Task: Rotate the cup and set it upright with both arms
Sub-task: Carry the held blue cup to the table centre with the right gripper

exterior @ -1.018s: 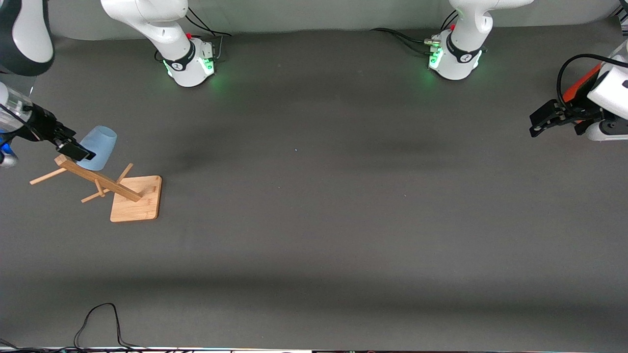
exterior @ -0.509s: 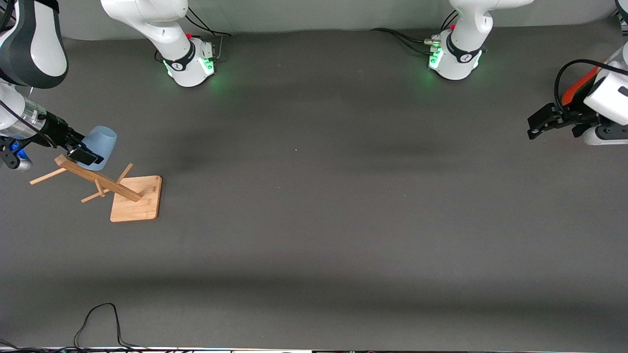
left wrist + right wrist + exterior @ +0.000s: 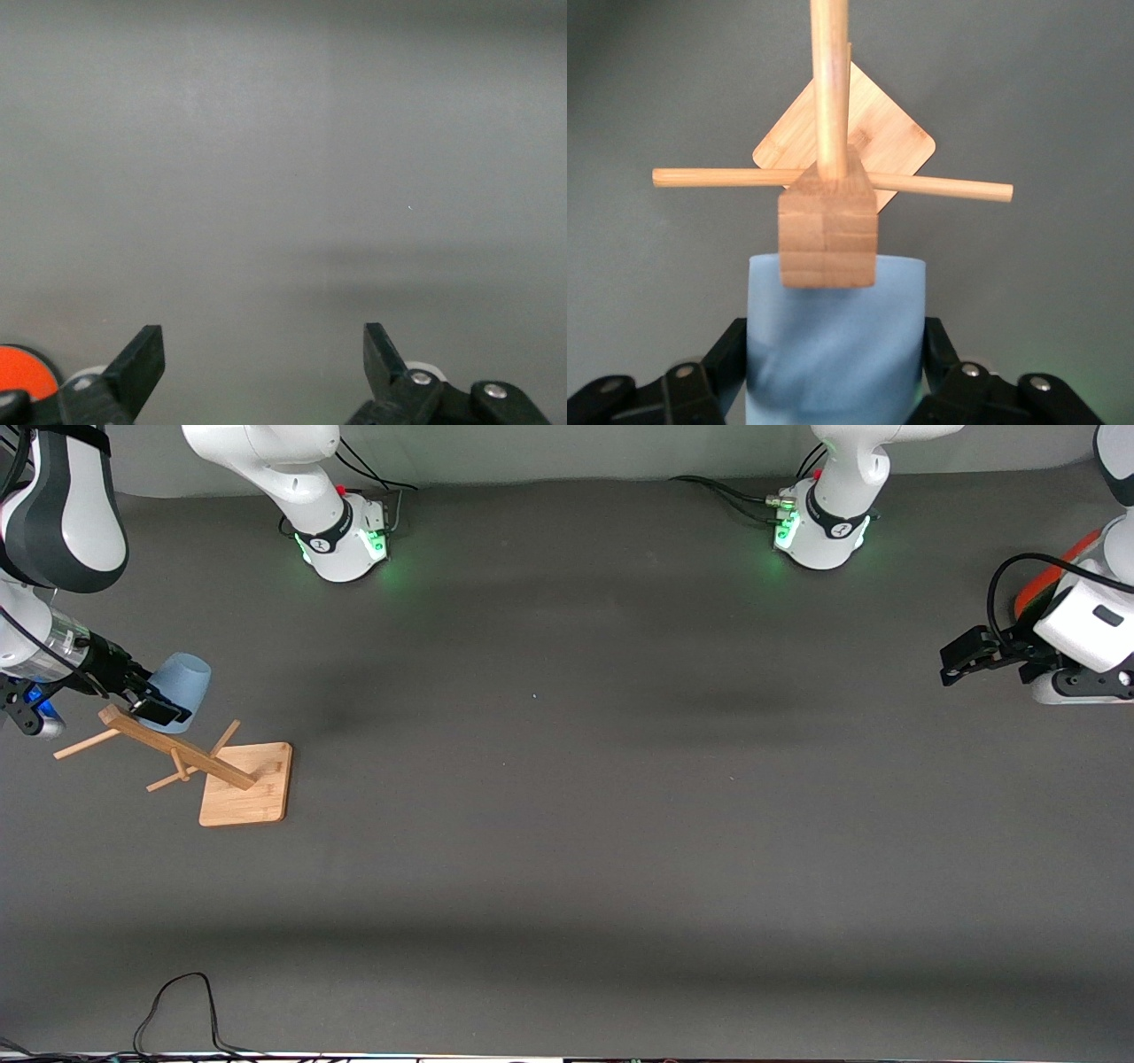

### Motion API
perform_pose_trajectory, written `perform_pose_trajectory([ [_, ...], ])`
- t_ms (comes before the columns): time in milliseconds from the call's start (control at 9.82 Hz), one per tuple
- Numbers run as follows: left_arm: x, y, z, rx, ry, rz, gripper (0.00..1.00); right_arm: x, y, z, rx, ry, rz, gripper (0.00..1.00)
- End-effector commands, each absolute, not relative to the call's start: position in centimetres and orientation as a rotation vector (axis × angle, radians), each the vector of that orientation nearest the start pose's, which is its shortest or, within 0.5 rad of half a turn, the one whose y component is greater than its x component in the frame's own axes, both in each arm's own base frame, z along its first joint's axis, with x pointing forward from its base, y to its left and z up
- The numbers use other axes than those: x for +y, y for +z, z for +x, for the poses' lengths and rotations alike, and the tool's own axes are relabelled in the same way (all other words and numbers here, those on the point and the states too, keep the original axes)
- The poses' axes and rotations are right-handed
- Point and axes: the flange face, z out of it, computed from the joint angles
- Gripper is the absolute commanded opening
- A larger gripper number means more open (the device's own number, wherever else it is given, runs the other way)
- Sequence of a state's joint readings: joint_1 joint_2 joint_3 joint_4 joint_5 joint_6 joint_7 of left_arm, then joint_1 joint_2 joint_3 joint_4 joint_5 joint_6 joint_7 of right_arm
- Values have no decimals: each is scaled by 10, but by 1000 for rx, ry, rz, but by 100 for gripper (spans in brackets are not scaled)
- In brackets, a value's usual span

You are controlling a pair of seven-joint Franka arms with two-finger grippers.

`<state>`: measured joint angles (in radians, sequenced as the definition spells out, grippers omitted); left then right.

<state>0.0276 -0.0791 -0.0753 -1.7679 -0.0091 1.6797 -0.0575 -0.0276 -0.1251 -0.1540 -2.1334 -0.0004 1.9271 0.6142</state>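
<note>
At the right arm's end of the table [image 3: 567,850], the cup [image 3: 180,687] is gripped by the right gripper [image 3: 149,705], its fingers [image 3: 731,354] pressed against both sides, on a peg of the wooden rack [image 3: 213,772]. This gripper has moved down a little since a second ago. At the other end, the left gripper [image 3: 957,662], fingers [image 3: 142,359] spread wide and empty, has been lowered slightly.

Dark grey table [image 3: 567,824] carries a wooden peg stand [image 3: 245,784] and both arm bases

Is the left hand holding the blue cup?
No, the left hand is open and empty at its end of the table; the right hand grips the cup.
</note>
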Motion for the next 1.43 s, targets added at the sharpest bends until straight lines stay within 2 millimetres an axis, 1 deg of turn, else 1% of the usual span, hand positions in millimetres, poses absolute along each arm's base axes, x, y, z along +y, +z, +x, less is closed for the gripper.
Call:
perform_pose_trajectory([
  [0, -26, 592, 537, 5, 4, -3167, 100, -92, 457, 495, 1230, 119, -2871, 53],
  [102, -24, 598, 536, -7, -2, -3187, 100, -91, 463, 494, 1224, 110, -2871, 53],
  [204, -7, 603, 534, -46, -9, -3211, 100, -87, 471, 491, 1221, 111, -2871, 53],
  [305, -4, 604, 528, -43, 44, -3232, 100, -82, 480, 487, 1213, 114, -2873, 53],
  [407, -3, 607, 524, -3, 70, -3230, 100, -70, 492, 483, 1179, 105, -2882, 53],
  [611, 4, 607, 519, -14, 111, -3221, 100, -64, 515, 466, 1183, 119, -2875, 52],
  [814, 4, 608, 521, -18, 94, -3223, 100, -30, 540, 448, 1241, 132, -2854, 52],
  [916, 1, 611, 523, -10, 72, -3225, 100, -6, 549, 440, 1282, 148, -2842, 53],
  [1018, 3, 614, 523, -15, 64, -3225, 100, 23, 554, 435, 1332, 154, -2827, 52],
  [1222, 6, 612, 520, -30, 101, -3224, 100, 95, 562, 431, 1472, 137, -2772, 52],
  [1323, 8, 612, 519, -35, 113, -3225, 100, 140, 560, 432, 1560, 137, -2745, 52],
])
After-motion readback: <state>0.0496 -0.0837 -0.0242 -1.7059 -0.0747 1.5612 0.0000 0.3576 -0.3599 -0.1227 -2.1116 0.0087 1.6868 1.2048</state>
